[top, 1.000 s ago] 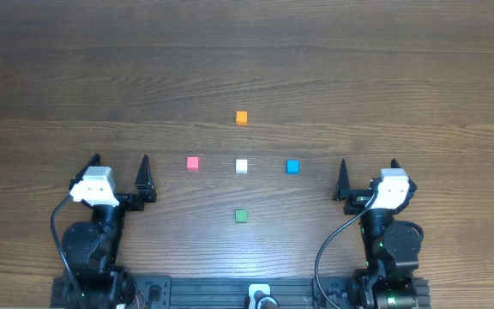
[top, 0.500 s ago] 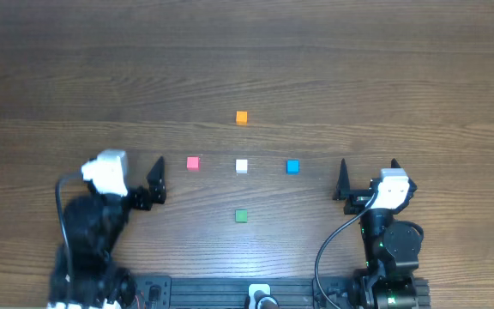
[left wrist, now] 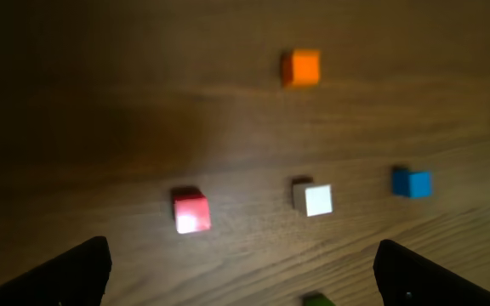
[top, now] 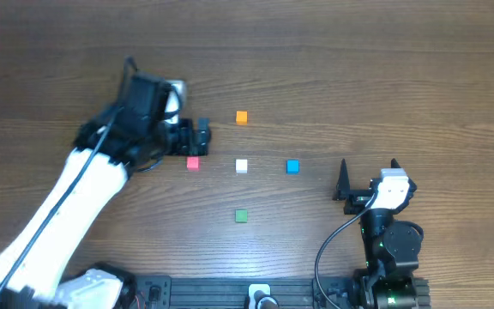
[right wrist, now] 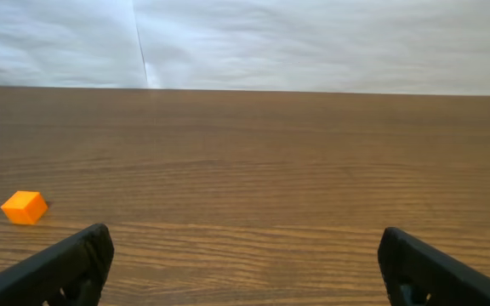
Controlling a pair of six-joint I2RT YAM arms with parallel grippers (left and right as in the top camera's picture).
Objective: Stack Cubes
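Five little cubes lie apart on the wooden table [top: 401, 69], none on top of another, set out like a cross: the white cube [top: 242, 166] in the middle, the pink cube [top: 193, 162] on its left, the blue cube [top: 292, 166] on its right, the orange cube [top: 242, 117] farther out from the arms and the green cube [top: 241, 216] nearer to their bases. The left arm is stretched out across the table, and its left hand [top: 201, 137] hangs in the air near the pink cube. Its two fingers are spread wide with nothing between them. From its own wrist camera the pink and white cubes sit on the wood just ahead of the fingers, the pink one nearer the finger on that side, with orange and blue beyond. The right arm is folded up close to its base, and the right hand [top: 368, 167] is likewise wide apart and holding nothing, with the blue cube the closest to it but well clear of its fingers.
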